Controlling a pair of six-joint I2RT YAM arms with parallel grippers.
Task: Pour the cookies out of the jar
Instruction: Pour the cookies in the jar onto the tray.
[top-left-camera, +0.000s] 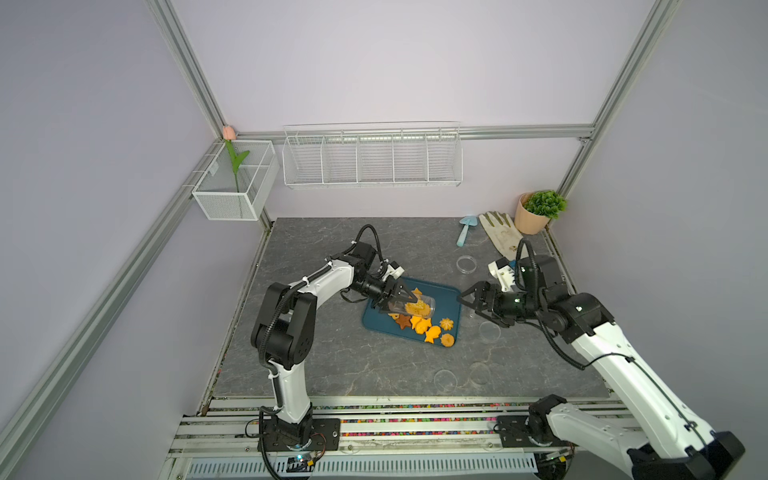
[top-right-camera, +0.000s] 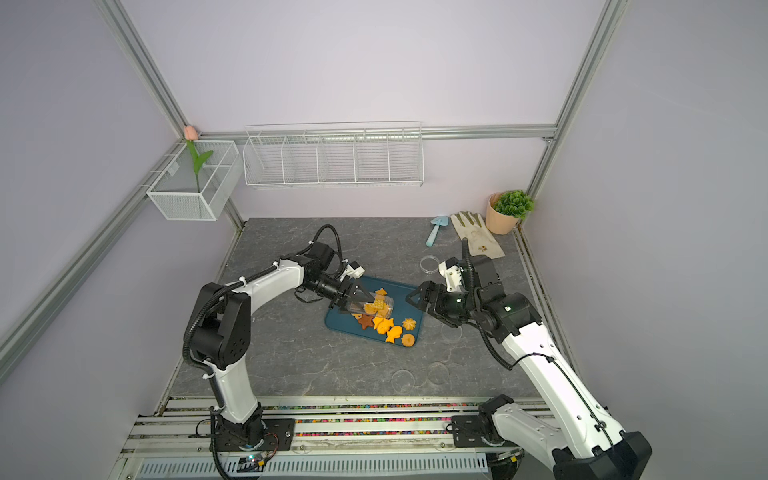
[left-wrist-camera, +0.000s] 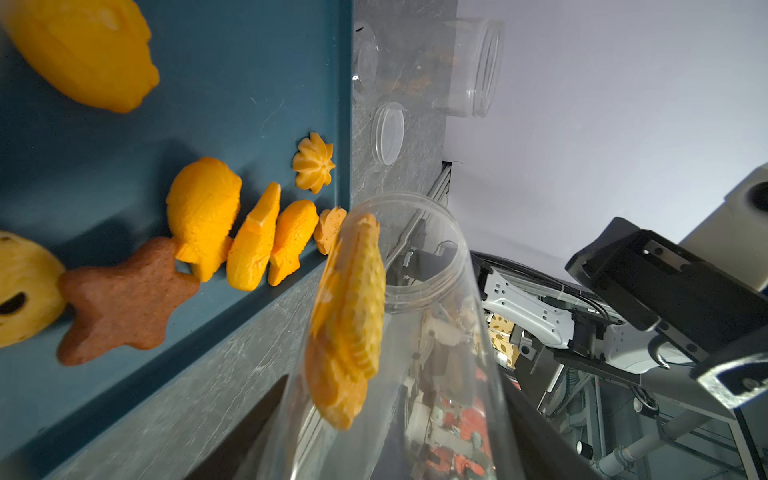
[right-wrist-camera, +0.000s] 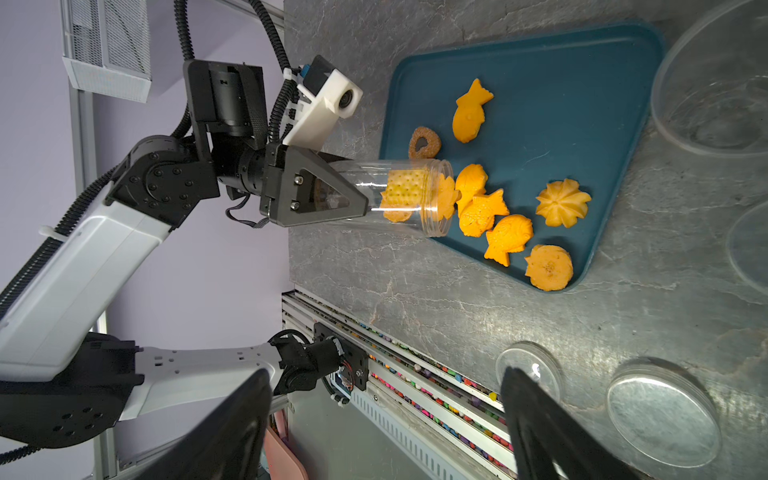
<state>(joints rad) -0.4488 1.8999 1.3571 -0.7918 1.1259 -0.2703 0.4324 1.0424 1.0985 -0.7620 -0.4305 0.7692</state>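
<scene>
Close against the left wrist lens, a clear plastic jar (left-wrist-camera: 415, 374) lies tipped nearly flat. From where I stand, the left gripper (right-wrist-camera: 357, 195) pinches it near its closed end, mouth over a dark teal rectangular tray (right-wrist-camera: 561, 104). Most of the small orange, tan and brown toy cookies (right-wrist-camera: 482, 212) lie on the tray by the mouth; a tan waffle square (right-wrist-camera: 405, 189) and a couple more sit inside. Beside the tray, the right gripper (top-left-camera: 464, 305) hovers, jaws spread, holding nothing. Clear round lids (right-wrist-camera: 663, 419) rest on the grey stone-look table (right-wrist-camera: 415, 291).
</scene>
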